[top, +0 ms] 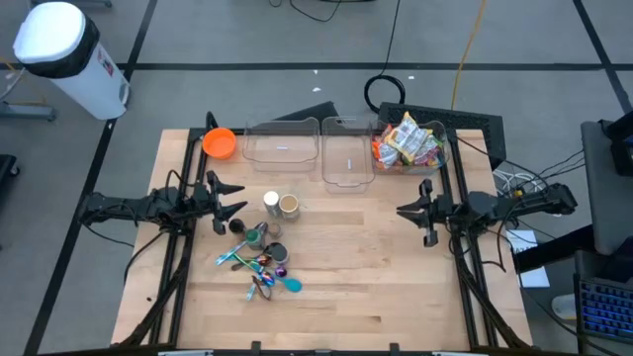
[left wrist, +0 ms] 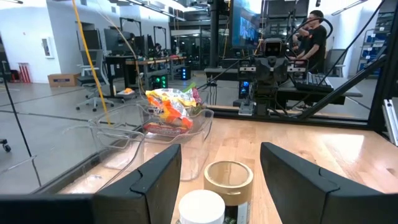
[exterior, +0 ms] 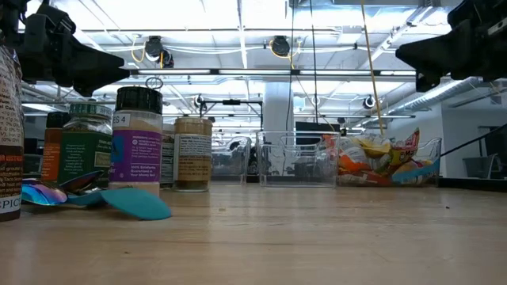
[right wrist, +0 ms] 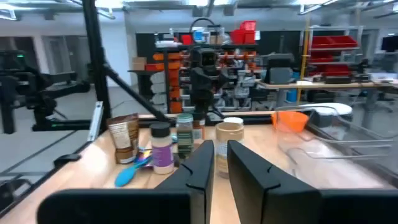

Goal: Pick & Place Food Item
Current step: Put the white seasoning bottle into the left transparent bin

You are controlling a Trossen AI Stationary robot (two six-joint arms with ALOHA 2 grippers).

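"SPIC" shows on nearest jar (exterior: pixel 9 127); left gripper (top: pixel 229 198) spread, right gripper (top: pixel 413 212) nearly pressed together.

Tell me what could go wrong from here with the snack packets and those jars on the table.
1. The left gripper hangs open right beside the spice jars; a low sweep could topple them.
2. The snack packets are heaped above the rim of their clear bin, so pulling one may spill others.
3. The right gripper looks nearly shut and empty; unless it opens first, it may push packets rather than grasp them.
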